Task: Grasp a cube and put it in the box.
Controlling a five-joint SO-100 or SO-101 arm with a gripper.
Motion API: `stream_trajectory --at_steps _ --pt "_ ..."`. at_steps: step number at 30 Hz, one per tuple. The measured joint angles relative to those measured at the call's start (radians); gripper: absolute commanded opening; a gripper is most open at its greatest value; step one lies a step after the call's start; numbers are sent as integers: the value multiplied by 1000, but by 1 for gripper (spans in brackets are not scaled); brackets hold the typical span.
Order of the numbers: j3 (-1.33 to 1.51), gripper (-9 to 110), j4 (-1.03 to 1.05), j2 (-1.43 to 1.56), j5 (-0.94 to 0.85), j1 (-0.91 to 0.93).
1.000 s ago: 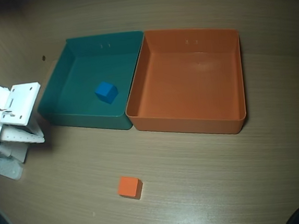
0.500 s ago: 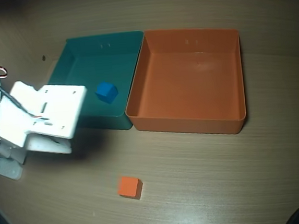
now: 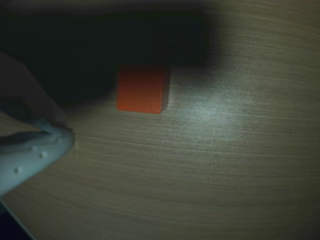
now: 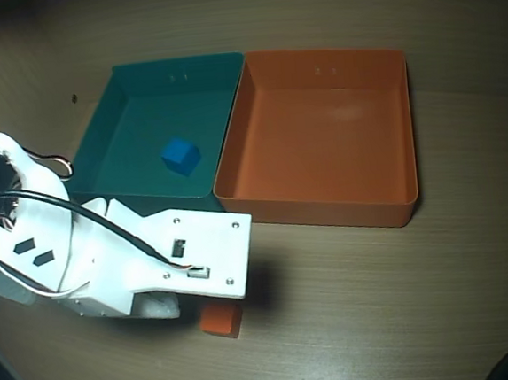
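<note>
Small orange cube (image 4: 222, 320) sitting on the bench (image 4: 380, 303), at seven o'clock from the orange box (image 4: 326, 203). Looks light, hard, smooth. Best pinched on two flat sides. Jaws are clenched.

The white arm (image 4: 108, 256) reaches from the left edge of the overhead view toward the lower middle, its flat wrist plate level and facing up, black cable looping along its back. The gripper (image 4: 213, 311) is lowered under that plate, hidden from above. In the wrist view, one pale finger (image 3: 37, 150) with a dimpled pad enters from the lower left, tip well above the surface. The other finger is in shadow.
</note>
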Motion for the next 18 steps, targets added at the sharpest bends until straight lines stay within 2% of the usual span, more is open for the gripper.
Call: stream_trajectory --at_steps 8,18 --pt "-91 -6 -9 -193 0 9" --pt "-91 -5 -9 -258 0 9"
